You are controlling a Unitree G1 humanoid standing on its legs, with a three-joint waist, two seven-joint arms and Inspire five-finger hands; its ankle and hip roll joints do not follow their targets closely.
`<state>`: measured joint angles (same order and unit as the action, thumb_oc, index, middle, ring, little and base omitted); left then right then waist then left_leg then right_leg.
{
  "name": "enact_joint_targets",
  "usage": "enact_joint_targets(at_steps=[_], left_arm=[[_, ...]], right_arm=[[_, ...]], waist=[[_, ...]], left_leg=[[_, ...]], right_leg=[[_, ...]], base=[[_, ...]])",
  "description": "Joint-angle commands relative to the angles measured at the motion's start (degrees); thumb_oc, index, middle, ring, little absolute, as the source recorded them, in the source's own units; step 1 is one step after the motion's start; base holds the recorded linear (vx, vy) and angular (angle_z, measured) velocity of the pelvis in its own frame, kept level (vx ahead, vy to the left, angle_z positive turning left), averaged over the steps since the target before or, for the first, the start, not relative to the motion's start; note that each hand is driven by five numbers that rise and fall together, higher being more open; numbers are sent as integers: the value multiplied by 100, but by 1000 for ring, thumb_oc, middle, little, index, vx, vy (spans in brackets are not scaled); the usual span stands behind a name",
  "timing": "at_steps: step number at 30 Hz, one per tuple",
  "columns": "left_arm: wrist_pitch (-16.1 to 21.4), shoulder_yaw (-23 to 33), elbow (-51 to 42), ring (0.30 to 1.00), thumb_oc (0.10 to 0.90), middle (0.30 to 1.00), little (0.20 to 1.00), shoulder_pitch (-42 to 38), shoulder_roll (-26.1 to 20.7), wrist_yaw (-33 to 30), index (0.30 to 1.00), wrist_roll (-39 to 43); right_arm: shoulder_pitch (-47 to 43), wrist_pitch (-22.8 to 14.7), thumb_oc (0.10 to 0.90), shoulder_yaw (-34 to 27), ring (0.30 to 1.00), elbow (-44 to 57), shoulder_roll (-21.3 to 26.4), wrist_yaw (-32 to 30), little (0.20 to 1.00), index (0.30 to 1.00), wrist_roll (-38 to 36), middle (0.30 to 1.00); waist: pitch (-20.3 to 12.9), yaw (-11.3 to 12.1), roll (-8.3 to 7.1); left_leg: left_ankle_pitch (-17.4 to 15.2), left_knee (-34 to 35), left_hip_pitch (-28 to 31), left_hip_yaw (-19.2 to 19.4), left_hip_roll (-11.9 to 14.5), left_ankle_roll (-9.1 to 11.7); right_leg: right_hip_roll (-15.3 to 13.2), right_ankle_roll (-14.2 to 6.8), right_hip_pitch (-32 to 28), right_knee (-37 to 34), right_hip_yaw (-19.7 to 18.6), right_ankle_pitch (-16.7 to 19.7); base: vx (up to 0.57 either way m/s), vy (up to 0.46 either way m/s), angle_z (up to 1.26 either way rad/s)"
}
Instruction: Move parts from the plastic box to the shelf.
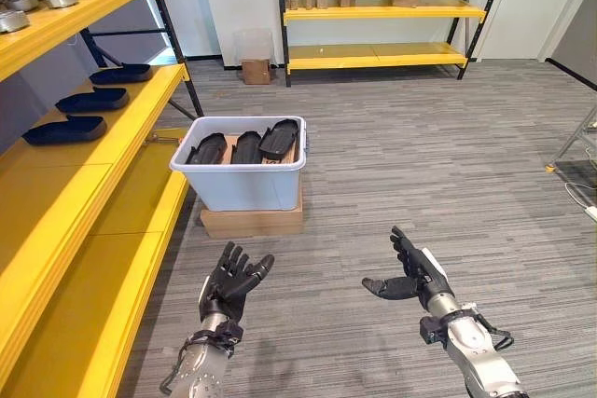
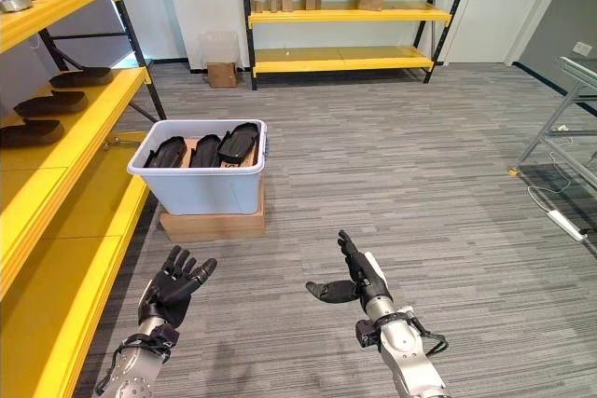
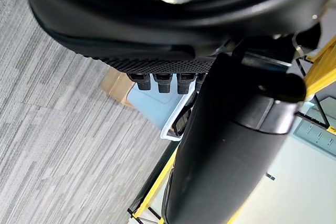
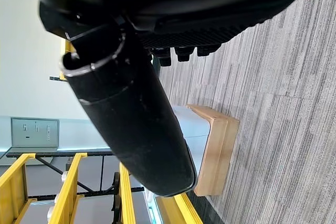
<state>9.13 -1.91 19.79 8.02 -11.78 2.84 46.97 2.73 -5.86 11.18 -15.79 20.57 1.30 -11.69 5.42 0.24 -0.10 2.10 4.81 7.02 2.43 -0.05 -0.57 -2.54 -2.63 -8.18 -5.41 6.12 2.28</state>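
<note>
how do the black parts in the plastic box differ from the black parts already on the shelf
The black moulded parts in the white plastic box stand tilted, packed side by side against each other; the black parts on the yellow shelf lie flat, spaced apart in a row. The boxed parts sit low, on a box resting on a cardboard carton on the floor; the shelved ones sit higher. Both groups number three and look alike in shape.

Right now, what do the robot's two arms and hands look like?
Both arms are silver-grey metal, each ending in a dark hand with jointed black fingers. The left hand and the right hand look alike; the right hand has a pale patch on its back, and a dark band wraps each wrist.
</note>
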Motion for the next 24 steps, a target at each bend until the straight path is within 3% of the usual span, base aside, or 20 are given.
enact_joint_targets(at_steps=[1, 14, 24], left_arm=[[392, 210, -447, 1000, 900, 1000, 1000, -520, -66, 161, 1000, -22], [88, 216, -350, 1000, 900, 1000, 1000, -525, -121, 58, 1000, -107], [73, 256, -491, 1000, 900, 1000, 1000, -510, -166, 259, 1000, -92]], right_arm=[[-526, -561, 900, -71, 1000, 598, 110, -38, 1000, 1000, -57, 1000], [-493, -542, 900, -132, 1000, 549, 102, -64, 1000, 1000, -179, 1000], [-436, -510, 900, -272, 1000, 608, 122, -81, 1000, 1000, -153, 1000]], waist=[[-116, 3, -184], [-111, -14, -161], [-84, -44, -147]], left_leg=[[-528, 19, 153, 34, -120, -30], [-519, 19, 156, 59, -121, -29], [-525, 19, 172, 80, -126, -37]], right_leg=[[-22, -147, -174, 41, 252, -226], [-36, -166, -171, 41, 274, -215], [-42, -175, -169, 41, 256, -208]], base=[[0, 0, 0], [-1, 3, 1], [0, 0, 0]])
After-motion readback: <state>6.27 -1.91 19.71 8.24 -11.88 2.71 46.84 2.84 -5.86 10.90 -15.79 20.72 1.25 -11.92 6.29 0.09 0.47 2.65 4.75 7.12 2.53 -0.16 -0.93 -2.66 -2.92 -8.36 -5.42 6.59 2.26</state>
